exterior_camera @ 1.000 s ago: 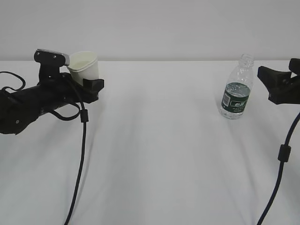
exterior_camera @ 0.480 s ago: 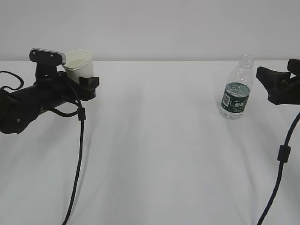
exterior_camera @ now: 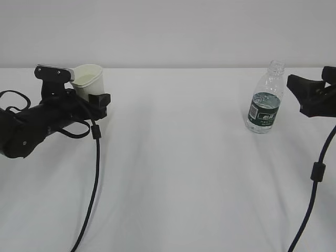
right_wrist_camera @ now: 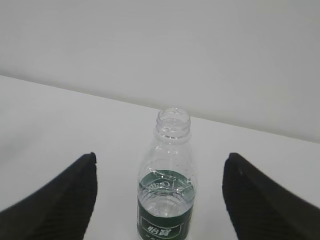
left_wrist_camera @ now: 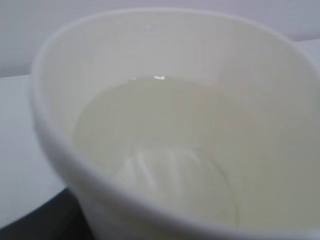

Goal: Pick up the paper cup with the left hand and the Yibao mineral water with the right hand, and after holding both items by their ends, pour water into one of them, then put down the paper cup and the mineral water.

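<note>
A white counter [exterior_camera: 173, 173] is seen sloping away from the exterior camera, with two black cables [exterior_camera: 93, 173] draped over its near part, one at each side. Farther back on the left, the left end effector [exterior_camera: 90, 90] is seen clamped on the cup [exterior_camera: 89, 81], which is carried clear of the counter and tilted slightly. In the left wrist view the cup [left_wrist_camera: 175, 130] fills the frame from close up; clear liquid is visible filling much of it, and a dark finger [left_wrist_camera: 45, 222] is glimpsed at the lower left against its wall. Farther back on the right, the bottle [exterior_camera: 265, 100] is seen standing upright and uncapped on the counter, well apart from the cup. The right end effector [exterior_camera: 310, 94] is held just beside the bottle, not touching it. In the right wrist view its two fingers [right_wrist_camera: 55, 200] are spread wide, and the bottle [right_wrist_camera: 167, 185] is framed between them, with a gap on either side. Behind everything, a plain pale wall [exterior_camera: 168, 31] is seen.
</note>
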{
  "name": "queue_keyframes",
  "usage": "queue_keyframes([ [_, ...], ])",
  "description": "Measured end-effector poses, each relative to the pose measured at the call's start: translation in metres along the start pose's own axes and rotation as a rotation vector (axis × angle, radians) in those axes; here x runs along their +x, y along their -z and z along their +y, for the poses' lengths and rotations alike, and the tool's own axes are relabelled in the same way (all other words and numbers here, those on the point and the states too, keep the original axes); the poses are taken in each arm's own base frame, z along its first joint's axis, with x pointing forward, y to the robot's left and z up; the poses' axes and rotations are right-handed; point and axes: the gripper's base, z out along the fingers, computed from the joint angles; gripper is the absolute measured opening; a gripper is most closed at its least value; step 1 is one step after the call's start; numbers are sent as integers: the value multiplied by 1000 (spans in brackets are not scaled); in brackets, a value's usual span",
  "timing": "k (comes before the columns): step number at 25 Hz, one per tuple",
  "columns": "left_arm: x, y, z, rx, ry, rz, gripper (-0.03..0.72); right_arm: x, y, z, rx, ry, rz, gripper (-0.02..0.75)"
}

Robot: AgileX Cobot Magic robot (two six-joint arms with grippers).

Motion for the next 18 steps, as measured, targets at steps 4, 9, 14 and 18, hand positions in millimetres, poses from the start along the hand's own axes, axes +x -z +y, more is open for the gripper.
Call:
queue_keyframes([
  [4,7,-2,3,-18,22,-6,454,1,0,0,-5,3,12,591],
  [9,9,-3,3,-20,27,-21,454,3,0,2,-18,15,33,590],
  [14,10,-3,6,-55,25,-25,454,3,0,2,-19,16,33,590],
  [18,11,-3,9,-82,32,-31,454,3,0,2,-19,10,35,591],
])
